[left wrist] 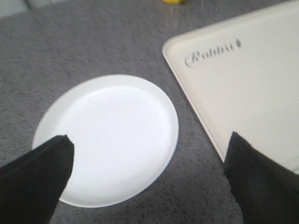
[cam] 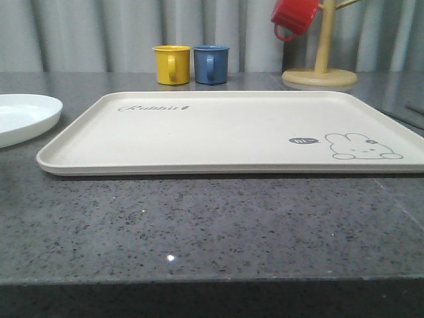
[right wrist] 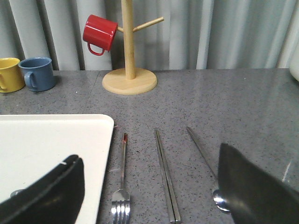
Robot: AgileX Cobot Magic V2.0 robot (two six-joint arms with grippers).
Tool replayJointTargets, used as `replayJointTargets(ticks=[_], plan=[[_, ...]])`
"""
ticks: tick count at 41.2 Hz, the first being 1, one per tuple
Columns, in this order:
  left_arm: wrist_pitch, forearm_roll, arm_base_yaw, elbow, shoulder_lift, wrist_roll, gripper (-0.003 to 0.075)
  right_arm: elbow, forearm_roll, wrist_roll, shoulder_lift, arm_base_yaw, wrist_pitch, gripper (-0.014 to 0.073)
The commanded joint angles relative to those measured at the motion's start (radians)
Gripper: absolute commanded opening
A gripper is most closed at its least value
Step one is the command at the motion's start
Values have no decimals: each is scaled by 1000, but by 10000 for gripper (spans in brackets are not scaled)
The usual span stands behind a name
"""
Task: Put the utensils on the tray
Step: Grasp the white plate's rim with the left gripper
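Left gripper point(left wrist: 148, 179) fingers point(left wrist: 35, 179): matte black, broad wedge-shaped, plain.
Right gripper point(right wrist: 149, 191) fingers point(right wrist: 254, 189): black, wide tapered, slightly glossy, a pale scuff on one.

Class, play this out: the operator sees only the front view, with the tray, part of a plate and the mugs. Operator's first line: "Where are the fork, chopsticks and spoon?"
Observer: On the counter beside the tray, fork nearest its edge.
Operator: And next?
Observer: The chopsticks, together, then the spoon, partly hidden by a right tool finger.
Operator: Left tool?
Observer: Open above the white plate, holding nothing.
Operator: Does the plate touch the tray?
Observer: No, bare counter separates them.
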Motion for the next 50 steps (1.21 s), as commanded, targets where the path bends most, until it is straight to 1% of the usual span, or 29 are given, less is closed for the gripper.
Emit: replayJointTargets(ticks=[1,6,8,12,16,19,29,34,41,48,50], plan=[[67,33,-53,-110,106,4,618,-37,-7,-9,13,-6,-83,609],[204,49,-86,-224,270,4,615,-37,-7,-9,13,-6,-83,609],[245,49,-89,-261,329,6,592,-37,-7,-9,13,-6,-83,609],[312,51,-91,-326,441,15,498,-37,-7,-9,13,-6,-83,609],[340,65,-91,-362,514,14,400,-37,-7,-9,13,-6,-83,609],[342,73,-91,-377,554,14,365,-37,-7,-9,13,-6,-83,609],[339,107,-89,-377,640,14,365,-37,-7,-9,13,-6,-83,609],[339,109,-89,-377,652,14,363,-37,-7,-9,13,-6,-83,609],[341,109,-89,-377,659,14,296,-37,-7,-9,13,-6,-83,609],[343,109,-89,-377,672,14,291,-37,-7,-9,13,-6,-83,609],[343,109,-89,-377,672,14,271,-37,-7,-9,13,-6,-83,609]])
